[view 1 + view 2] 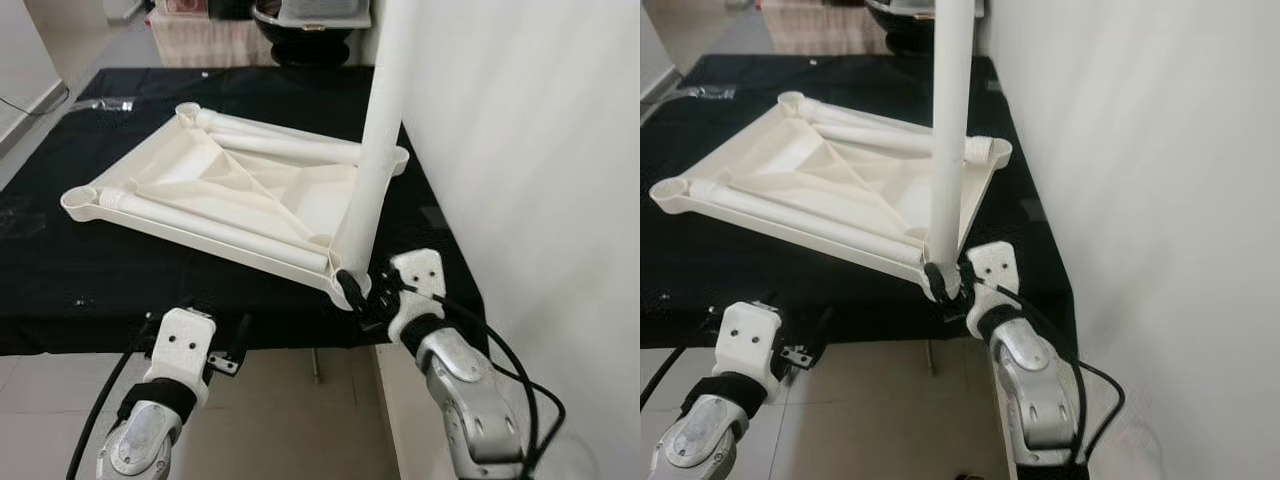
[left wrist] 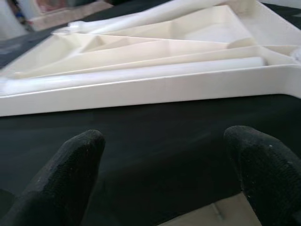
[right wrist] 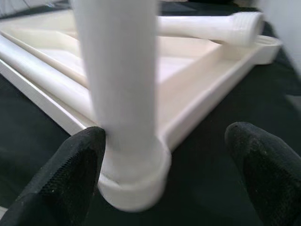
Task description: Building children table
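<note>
Right wrist view: an upright white table leg point(image 3: 120, 80) seated in the upturned tabletop's point(image 1: 240, 190) corner socket is flanked by the open right tool point(image 3: 164, 174); the left tool point(image 2: 164, 174) is held open.

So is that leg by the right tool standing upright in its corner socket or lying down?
Upright: the white leg rises from the near corner socket of the upturned tabletop, with the right tool at its base. How firmly it is seated cannot be told.
</note>
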